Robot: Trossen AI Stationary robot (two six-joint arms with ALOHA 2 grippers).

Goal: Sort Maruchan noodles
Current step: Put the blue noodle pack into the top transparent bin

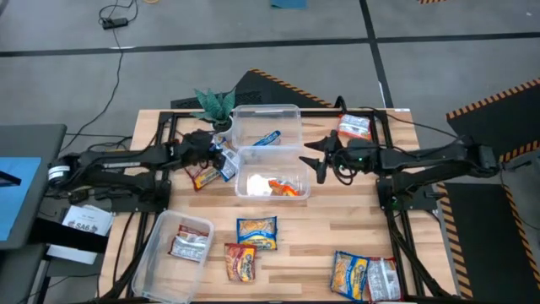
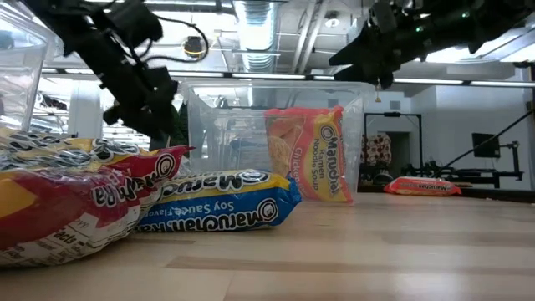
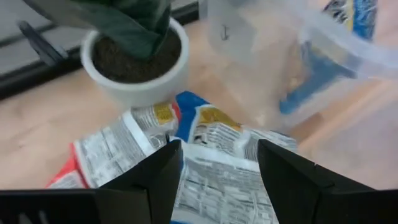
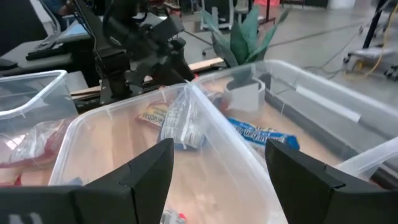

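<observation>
My left gripper (image 1: 219,157) is open just left of the middle tub. In the left wrist view its fingers (image 3: 158,177) stand over a blue-and-white Maruchan packet (image 3: 214,177) that lies partly on a red-and-white packet (image 3: 106,155) on the table. I cannot tell whether the fingers touch it. My right gripper (image 1: 315,160) is open and empty. It hovers at the right end of the middle clear tub (image 1: 246,160), which holds an orange packet (image 1: 287,187). The far tub (image 1: 291,110) holds a blue packet (image 1: 268,138).
A potted plant (image 1: 216,105) stands just beyond my left gripper. A third tub (image 1: 156,262) at the near left holds a red-and-silver packet (image 1: 190,242). Loose packets lie near the front edge (image 1: 256,232) (image 1: 240,262) (image 1: 363,274), and one lies at the far right (image 1: 354,127).
</observation>
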